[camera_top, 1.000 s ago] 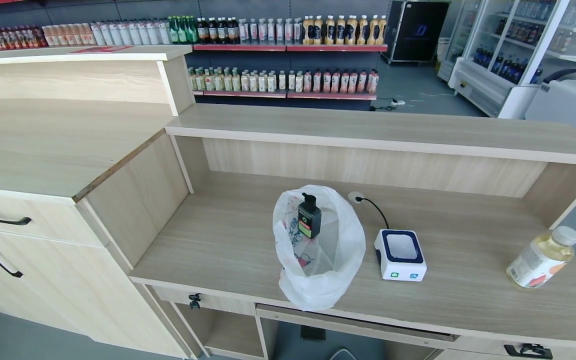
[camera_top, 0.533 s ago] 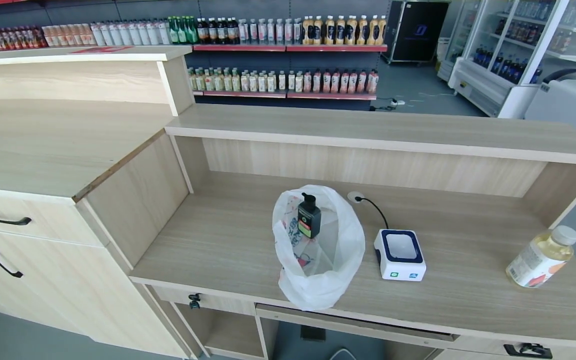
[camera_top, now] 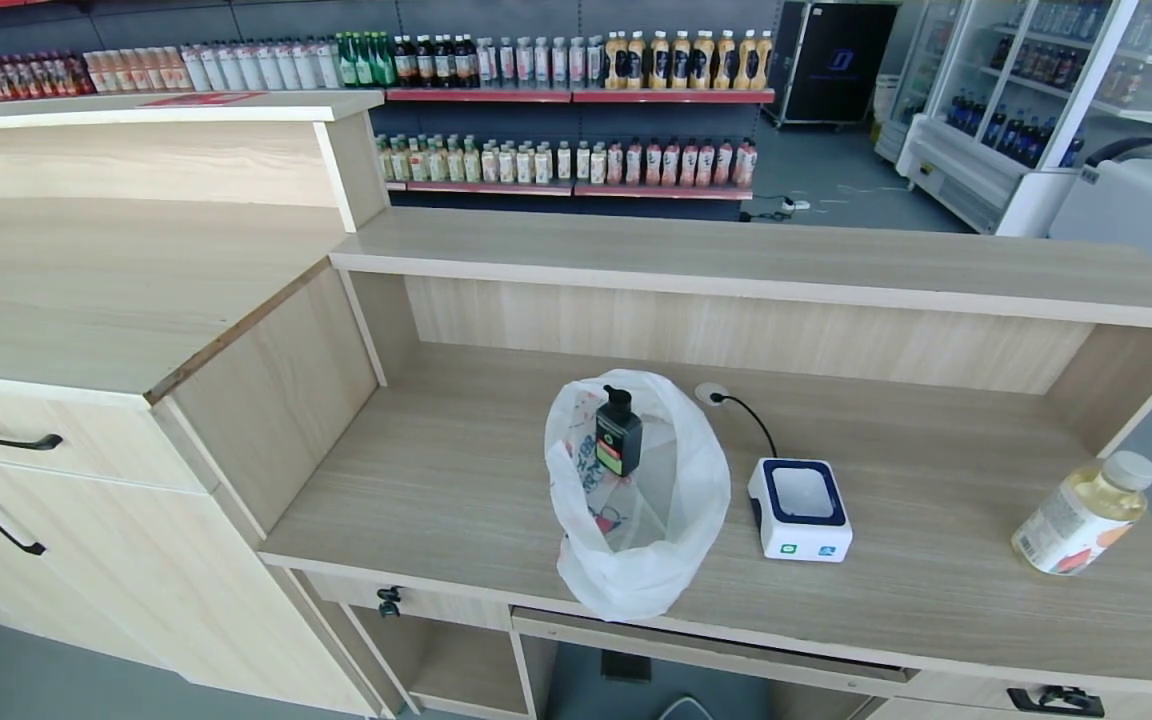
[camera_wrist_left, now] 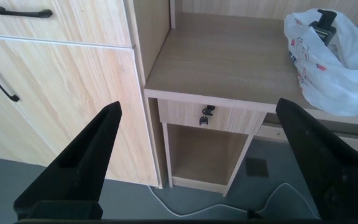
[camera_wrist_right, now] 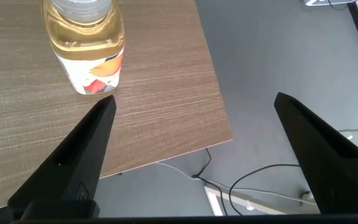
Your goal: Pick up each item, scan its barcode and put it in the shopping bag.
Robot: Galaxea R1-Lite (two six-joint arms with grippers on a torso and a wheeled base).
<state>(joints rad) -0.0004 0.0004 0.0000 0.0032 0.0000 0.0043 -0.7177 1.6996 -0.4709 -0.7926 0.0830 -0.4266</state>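
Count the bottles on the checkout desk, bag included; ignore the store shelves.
2. A black pump bottle stands inside the white shopping bag; a yellow juice bottle stands near the desk's right end. The bag's folds may hide more.

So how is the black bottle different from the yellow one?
The black bottle sits inside the white bag; the yellow bottle stands out on the counter. The black bottle is dark with a pump top; the yellow bottle is see-through with a pale cap. Both carry colourful labels.

left jaws apart, right jaws apart
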